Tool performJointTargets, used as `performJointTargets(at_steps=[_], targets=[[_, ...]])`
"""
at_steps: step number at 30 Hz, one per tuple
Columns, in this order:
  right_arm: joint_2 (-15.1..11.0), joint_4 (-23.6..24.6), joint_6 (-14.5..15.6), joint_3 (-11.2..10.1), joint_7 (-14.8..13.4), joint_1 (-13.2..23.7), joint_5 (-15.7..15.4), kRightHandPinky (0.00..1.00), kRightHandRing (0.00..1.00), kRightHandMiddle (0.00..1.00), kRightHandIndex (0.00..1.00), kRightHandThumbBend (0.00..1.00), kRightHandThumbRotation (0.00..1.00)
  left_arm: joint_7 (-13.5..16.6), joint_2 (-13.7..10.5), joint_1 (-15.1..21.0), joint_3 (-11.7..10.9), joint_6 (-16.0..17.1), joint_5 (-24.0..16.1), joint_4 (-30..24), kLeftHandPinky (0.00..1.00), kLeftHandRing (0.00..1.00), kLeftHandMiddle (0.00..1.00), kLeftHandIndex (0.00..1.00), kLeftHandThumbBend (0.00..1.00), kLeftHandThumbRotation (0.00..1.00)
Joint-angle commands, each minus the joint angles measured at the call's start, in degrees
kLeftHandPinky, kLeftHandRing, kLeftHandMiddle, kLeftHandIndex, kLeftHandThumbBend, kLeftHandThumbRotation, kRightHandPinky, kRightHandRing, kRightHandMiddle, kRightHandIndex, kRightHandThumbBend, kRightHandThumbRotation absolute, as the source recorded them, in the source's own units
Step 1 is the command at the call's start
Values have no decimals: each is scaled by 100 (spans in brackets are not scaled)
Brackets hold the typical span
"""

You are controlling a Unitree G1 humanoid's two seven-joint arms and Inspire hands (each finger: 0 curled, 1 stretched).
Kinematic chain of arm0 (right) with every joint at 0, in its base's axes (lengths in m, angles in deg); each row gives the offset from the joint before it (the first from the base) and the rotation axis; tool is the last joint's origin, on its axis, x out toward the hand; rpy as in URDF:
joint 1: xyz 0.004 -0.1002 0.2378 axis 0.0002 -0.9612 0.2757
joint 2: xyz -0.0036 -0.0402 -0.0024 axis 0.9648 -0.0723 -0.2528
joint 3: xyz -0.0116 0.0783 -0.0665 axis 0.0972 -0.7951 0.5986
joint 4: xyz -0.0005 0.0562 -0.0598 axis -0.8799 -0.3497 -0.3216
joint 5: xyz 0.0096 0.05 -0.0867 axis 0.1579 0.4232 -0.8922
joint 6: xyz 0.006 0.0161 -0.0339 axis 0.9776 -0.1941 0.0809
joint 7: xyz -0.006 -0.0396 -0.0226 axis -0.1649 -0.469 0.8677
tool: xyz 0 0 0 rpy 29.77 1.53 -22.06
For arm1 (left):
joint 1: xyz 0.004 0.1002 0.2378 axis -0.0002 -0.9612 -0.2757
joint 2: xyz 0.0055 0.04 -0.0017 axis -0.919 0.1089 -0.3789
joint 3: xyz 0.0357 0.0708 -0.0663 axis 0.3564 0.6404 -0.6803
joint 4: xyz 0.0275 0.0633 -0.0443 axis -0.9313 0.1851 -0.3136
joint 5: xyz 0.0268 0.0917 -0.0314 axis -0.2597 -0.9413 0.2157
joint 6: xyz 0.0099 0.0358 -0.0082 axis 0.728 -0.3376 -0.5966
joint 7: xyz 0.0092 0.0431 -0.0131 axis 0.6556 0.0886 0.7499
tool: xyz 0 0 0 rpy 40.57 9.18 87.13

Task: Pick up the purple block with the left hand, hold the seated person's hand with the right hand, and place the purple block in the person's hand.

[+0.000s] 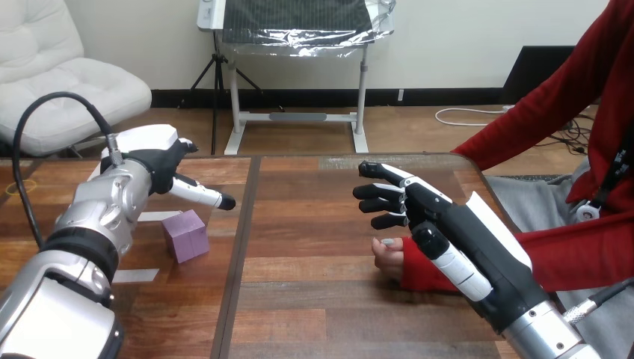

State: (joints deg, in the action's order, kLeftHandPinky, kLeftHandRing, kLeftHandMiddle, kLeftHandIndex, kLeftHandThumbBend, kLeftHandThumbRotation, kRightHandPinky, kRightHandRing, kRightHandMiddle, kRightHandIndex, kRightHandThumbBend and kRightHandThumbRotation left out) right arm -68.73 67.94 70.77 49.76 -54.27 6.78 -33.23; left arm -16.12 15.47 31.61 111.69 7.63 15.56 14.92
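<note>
Your left hand (pixel 159 158) hangs over the left part of the wooden table (pixel 314 299), nearer the far edge than the near one. The one finger (pixel 200 195) you can see on it sticks out straight toward the table's middle and holds nothing. The purple block (pixel 185 235) sits on the table just below and nearward of that finger, apart from it, with no hand on it. It lies a little left of the dark seam (pixel 238 254) that runs from the far edge to the near edge. A pale strip of tape (pixel 159 216) lies just beside the block on its left, and another strip (pixel 135 275) lies closer to the near edge. Your right hand (pixel 448 228) is over the right part of the table, loosely spread, with its fingers (pixel 380 197) only slightly bent and its thumb straight, gripping nothing. The person's hand (pixel 389 259) reaches in from the right edge in a red sleeve (pixel 576 254) and rests low beside and partly under your right hand. You cannot tell whether the two touch.
</note>
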Motion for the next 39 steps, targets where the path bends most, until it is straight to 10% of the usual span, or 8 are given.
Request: performJointTargets(at_steps=[1,39], targets=[[-95,203,-37,-98,-21,267,46,75,81,82,88,100,100,174,50,304,96,-16,-65,62,97,97,96,94,100,65],[-130,289,8,-81,20,234,86,74,80,83,88,100,100,-3,282,202,155,-210,-2,344,93,95,95,93,100,58]])
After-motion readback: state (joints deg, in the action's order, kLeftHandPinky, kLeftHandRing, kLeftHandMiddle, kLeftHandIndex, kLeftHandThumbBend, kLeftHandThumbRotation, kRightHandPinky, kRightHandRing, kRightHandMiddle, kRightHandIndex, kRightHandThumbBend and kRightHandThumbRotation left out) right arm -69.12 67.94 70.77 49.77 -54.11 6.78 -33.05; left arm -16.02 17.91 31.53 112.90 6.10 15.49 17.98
